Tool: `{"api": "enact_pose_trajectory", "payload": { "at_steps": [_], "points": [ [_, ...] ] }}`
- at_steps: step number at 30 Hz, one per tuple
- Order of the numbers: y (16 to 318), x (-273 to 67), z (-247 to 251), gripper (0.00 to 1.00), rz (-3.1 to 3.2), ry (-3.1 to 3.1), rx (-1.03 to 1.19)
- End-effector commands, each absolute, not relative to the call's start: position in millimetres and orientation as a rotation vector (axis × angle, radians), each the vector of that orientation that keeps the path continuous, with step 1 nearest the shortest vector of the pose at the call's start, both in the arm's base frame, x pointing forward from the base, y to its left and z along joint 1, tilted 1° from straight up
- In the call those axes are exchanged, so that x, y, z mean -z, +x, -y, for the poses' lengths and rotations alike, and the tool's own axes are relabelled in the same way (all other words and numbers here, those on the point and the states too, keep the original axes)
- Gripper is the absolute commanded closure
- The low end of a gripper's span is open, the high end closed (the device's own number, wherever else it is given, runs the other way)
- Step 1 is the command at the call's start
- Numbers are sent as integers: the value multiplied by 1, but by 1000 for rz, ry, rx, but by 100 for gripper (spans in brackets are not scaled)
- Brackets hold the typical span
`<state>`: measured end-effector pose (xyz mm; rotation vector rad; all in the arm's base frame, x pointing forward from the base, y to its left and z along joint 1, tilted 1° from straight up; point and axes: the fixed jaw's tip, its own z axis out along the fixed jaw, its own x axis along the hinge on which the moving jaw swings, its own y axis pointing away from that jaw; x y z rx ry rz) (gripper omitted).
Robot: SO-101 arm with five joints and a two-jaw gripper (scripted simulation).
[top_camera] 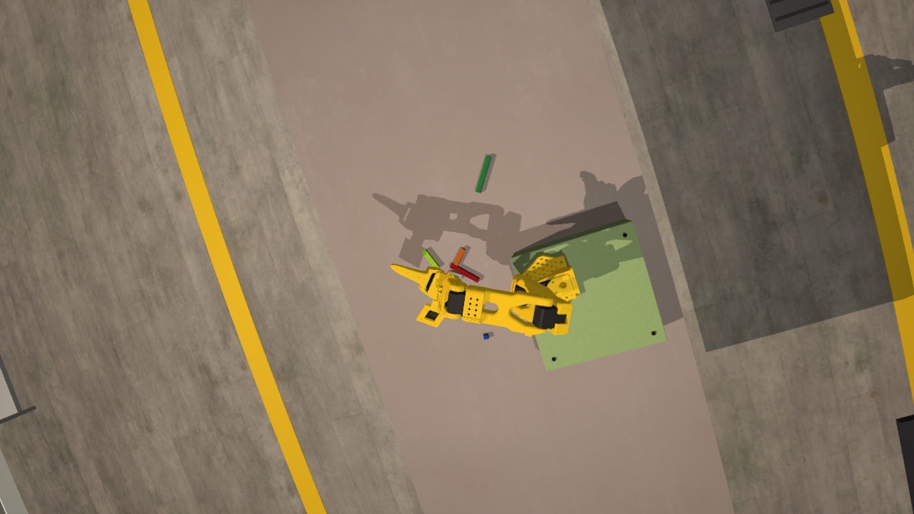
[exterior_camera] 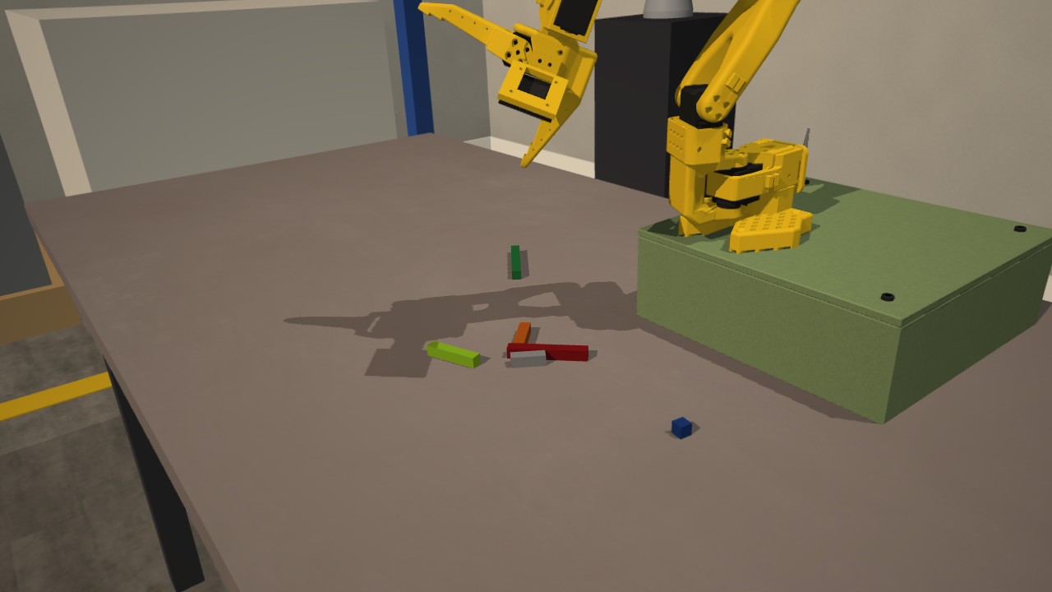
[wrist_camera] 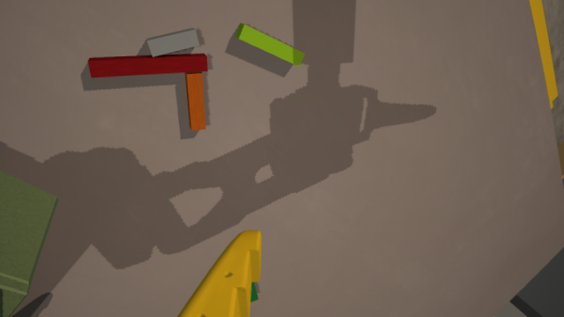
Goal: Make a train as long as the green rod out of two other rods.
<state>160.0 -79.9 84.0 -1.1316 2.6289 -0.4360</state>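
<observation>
The green rod (top_camera: pixel 483 173) (exterior_camera: pixel 515 261) lies flat and alone at the far side of the table; in the wrist view only its tip (wrist_camera: pixel 254 292) shows beside my fixed finger (wrist_camera: pixel 229 282). The red rod (top_camera: pixel 464 272) (exterior_camera: pixel 559 352) (wrist_camera: pixel 147 65) lies flat, with the orange rod (top_camera: pixel 458 256) (exterior_camera: pixel 521 332) (wrist_camera: pixel 196 101) at a right angle against one end. The grey rod (exterior_camera: pixel 528 358) (wrist_camera: pixel 173 42) lies alongside the same end. The lime rod (top_camera: pixel 430 258) (exterior_camera: pixel 453 353) (wrist_camera: pixel 270 44) lies apart from them. The blue cube (top_camera: pixel 485 335) (exterior_camera: pixel 681 427) sits alone near the base. My gripper (top_camera: pixel 415 281) (exterior_camera: pixel 474 84) is open wide, empty, high above the rods.
The arm stands on a green box base (top_camera: pixel 613 306) (exterior_camera: pixel 772 316) (wrist_camera: pixel 22 229) on the brown table (exterior_camera: pixel 294 220). The table's left edge drops to a floor with a yellow stripe (top_camera: pixel 211 255). A dark cabinet (exterior_camera: pixel 632 95) stands behind the arm.
</observation>
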Motion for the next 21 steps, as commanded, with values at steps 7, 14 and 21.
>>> {"api": "enact_pose_trajectory", "payload": {
  "at_steps": [7,14,21],
  "points": [
    [159,-83,80,0,-2618,-1165,438],
    [159,-83,80,0,-2600,-1196,452],
    [159,-84,80,0,-2603,-1203,446]
  ]
}}
